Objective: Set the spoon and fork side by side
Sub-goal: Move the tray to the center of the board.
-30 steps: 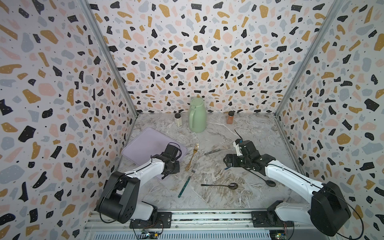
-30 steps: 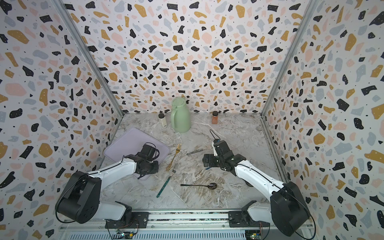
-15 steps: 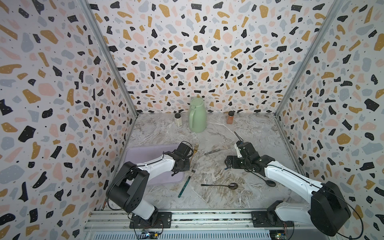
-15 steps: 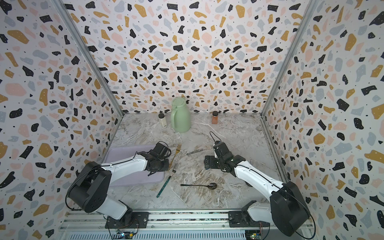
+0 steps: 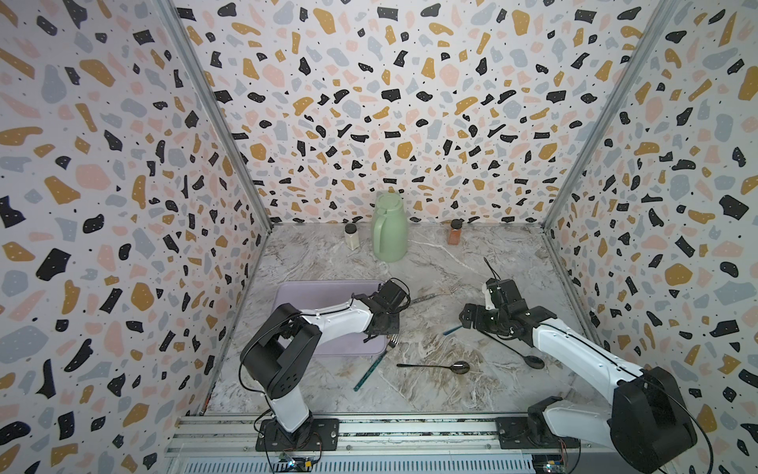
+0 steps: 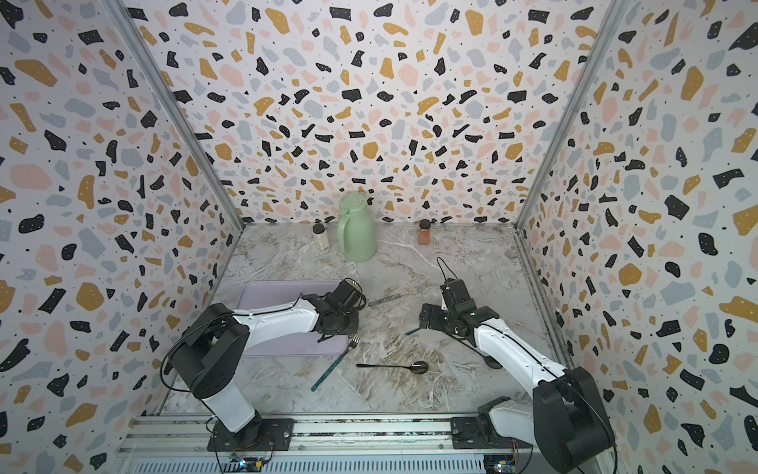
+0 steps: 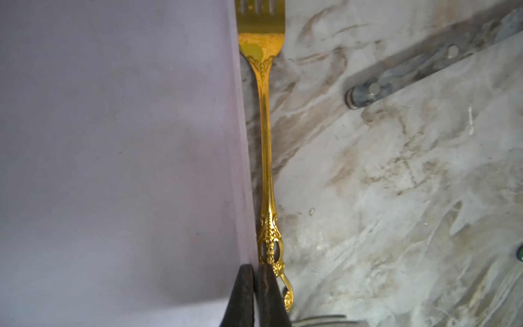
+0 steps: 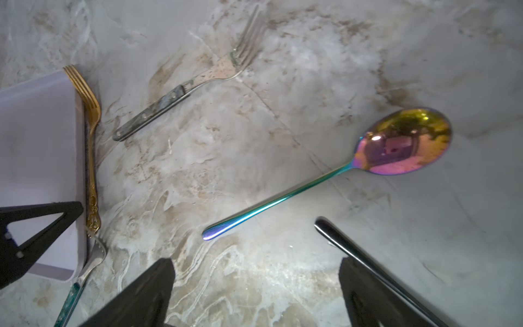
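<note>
Any print on the pale jar (image 5: pixel 351 237) and the reddish jar (image 5: pixel 454 232) is too small to read.

The left arm (image 5: pixel 336 318) lies low across the lilac tray (image 5: pixel 311 295), elbow folded above its base, wrist bent down over the tray edge that faces the right arm (image 5: pixel 574 349). The left claw (image 7: pixel 255 267) is pinched shut, its fingers (image 7: pixel 271 297) together at the ornate handle end of the gold fork (image 7: pixel 266 136). The handle runs just beside one finger and touches it; it does not sit between them. The gold fork lies flat on the table (image 5: pixel 451 262), tight along that same tray edge, handle end towards the tray's near corner.

The right arm slopes down from its base, well apart from the tray. The right claw (image 8: pixel 254 297) is spread wide and empty, low over the table. The rainbow spoon (image 8: pixel 325 175) lies flat just ahead of it, bowl turned away from the tray. A black spoon (image 8: pixel 368 254) lies beside one finger.

A grey-handled fork (image 5: pixel 430 296) lies off the tray's far corner, and a green-handled fork (image 5: pixel 369 371) has its tines at the near corner. A second black spoon (image 5: pixel 434 365) lies farther out from that corner.

The table is grey-brown marble. A green jug (image 5: pixel 389 230) stands beyond the tray against terrazzo-patterned walls (image 5: pixel 369 102).
</note>
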